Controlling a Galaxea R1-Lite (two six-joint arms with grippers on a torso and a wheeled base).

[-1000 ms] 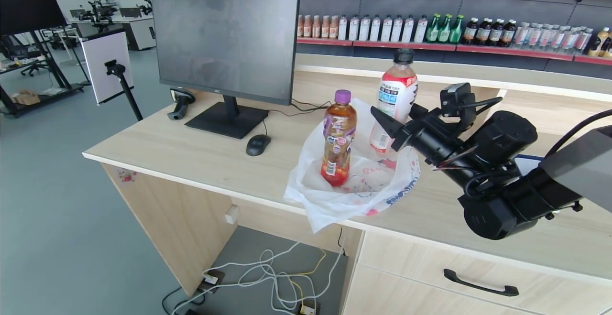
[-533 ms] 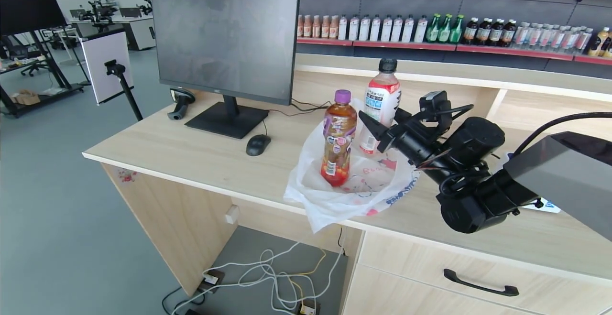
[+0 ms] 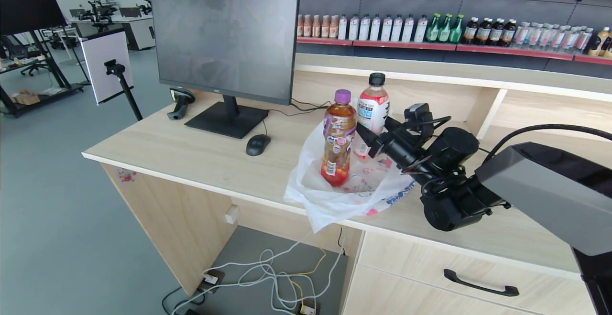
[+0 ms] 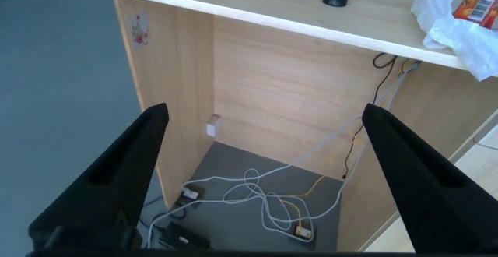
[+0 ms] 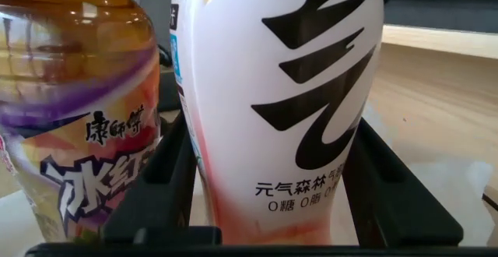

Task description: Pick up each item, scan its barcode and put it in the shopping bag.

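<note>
My right gripper [image 3: 370, 139] is shut on a white-and-pink bottle [image 3: 371, 112] with a black cap, held upright over the back of the white shopping bag [image 3: 349, 186]. In the right wrist view that white-and-pink bottle [image 5: 284, 109] stands between my black fingers [image 5: 381, 187]. An amber tea bottle [image 3: 338, 137] with a purple cap stands upright in the bag just left of it, and that amber tea bottle [image 5: 74, 101] is close beside the held one. My left gripper [image 4: 261, 171] hangs open below the counter, facing the cables on the floor.
A monitor [image 3: 224, 42] and a black mouse [image 3: 258, 144] sit left of the bag on the wooden counter [image 3: 191, 152]. A handheld scanner [image 3: 180, 103] rests behind the monitor's left side. Shelves of drinks [image 3: 430, 28] line the back wall. A drawer handle [image 3: 480, 284] sticks out below.
My right arm has carried the white-and-pink bottle left and down over the bag, close to the amber tea bottle.
</note>
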